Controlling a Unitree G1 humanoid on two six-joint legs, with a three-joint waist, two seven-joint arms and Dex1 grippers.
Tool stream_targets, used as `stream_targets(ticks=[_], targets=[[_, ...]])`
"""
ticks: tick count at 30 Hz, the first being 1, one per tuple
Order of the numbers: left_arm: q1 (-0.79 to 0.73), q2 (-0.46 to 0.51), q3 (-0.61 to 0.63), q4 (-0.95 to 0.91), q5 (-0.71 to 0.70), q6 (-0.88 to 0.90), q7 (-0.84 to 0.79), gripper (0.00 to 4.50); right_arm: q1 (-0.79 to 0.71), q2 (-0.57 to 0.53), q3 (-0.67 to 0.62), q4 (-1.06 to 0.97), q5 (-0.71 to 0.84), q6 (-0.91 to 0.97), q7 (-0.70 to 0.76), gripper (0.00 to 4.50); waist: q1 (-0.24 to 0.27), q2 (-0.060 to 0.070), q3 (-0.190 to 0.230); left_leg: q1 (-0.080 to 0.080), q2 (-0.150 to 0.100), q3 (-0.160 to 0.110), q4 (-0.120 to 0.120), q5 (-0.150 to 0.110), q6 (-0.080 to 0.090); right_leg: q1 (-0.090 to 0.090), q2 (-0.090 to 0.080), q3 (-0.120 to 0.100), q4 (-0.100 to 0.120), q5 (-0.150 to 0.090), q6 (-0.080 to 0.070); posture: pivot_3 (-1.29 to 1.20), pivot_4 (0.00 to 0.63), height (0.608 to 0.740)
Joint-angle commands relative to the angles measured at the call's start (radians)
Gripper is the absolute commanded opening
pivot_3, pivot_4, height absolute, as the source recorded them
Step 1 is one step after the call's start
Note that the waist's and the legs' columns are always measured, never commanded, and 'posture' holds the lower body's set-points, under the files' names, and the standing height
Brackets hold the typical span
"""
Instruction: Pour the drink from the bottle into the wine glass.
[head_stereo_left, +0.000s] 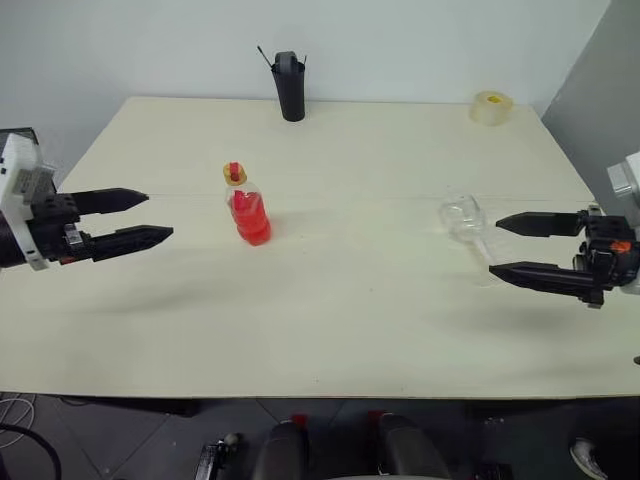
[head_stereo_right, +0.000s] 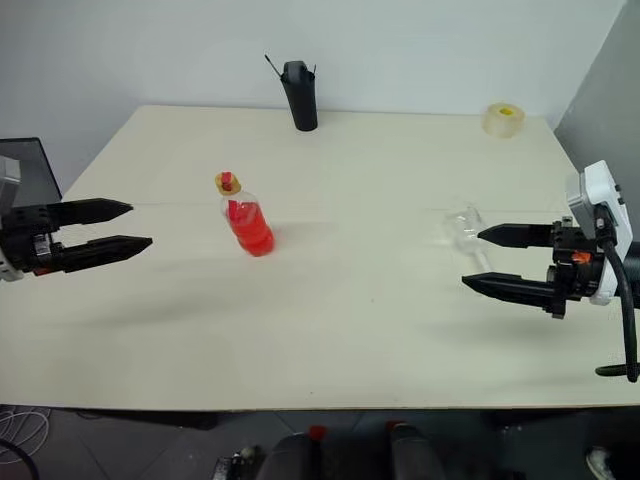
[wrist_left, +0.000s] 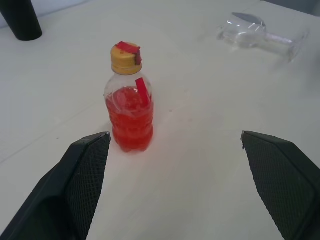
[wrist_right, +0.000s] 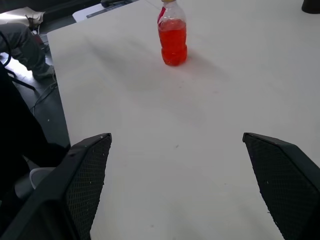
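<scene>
Cream table (head_stereo_left: 350, 330): bottle (head_stereo_left: 249, 212) upright, wine glass (head_stereo_left: 466, 222) on side; L tool (head_stereo_left: 150, 216), R tool (head_stereo_left: 495, 247) fingers apart, empty.

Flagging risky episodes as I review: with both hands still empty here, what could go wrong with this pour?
1. The wine glass lies on its side near the right hand; clear and round, it may roll or slip when picked up.
2. The bottle still wears its cap, so tipping it now would pour nothing.
3. The open left hand could knock the bottle over on approach.
</scene>
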Motion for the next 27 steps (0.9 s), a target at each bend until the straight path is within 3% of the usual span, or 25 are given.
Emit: stream_targets(ticks=[1,8,16,22,27], targets=[[-0.043,0.009,0.006,0.003,0.010,-0.022,0.014,4.50,-0.034,0.014,-0.028,0.004,0.024,-0.022,-0.013,4.49,0.001,0.000,0.000,0.000,0.000,0.001,0.000,0.000,0.000,0.000,0.000,0.000,0.000,0.000,0.000,0.00,0.150,0.740],[0.001,-0.069,-0.005,-0.030,0.079,-0.072,0.134,4.50,-0.085,0.102,0.028,-0.072,0.105,0.007,-0.107,4.49,-0.001,0.000,0.000,0.000,0.001,0.003,0.000,0.000,0.000,-0.001,0.000,0.001,0.000,0.000,0.000,0.00,0.150,0.740],[0.038,-0.372,-0.046,-0.153,0.104,-0.097,0.413,4.50,-0.155,0.264,0.234,-0.180,0.076,-0.016,-0.272,4.49,0.003,-0.001,-0.001,-0.002,0.001,-0.002,0.001,0.000,0.000,0.000,-0.002,0.001,0.000,0.000,0.000,0.00,0.150,0.740],[0.034,-0.492,-0.101,-0.092,0.241,-0.261,0.566,4.50,-0.187,0.339,0.298,-0.197,0.079,-0.014,-0.348,4.49,0.004,-0.001,-0.001,-0.002,0.000,-0.004,0.001,0.000,0.000,0.000,-0.005,0.001,0.001,0.000,0.000,0.00,0.150,0.740],[0.021,-0.587,-0.124,-0.071,0.261,-0.341,0.620,4.50,-0.196,0.361,0.326,-0.219,0.090,-0.007,-0.374,4.49,0.005,-0.002,-0.001,-0.002,0.000,-0.005,0.001,0.000,0.000,0.000,-0.006,0.000,0.000,0.000,0.000,0.00,0.150,0.740]])
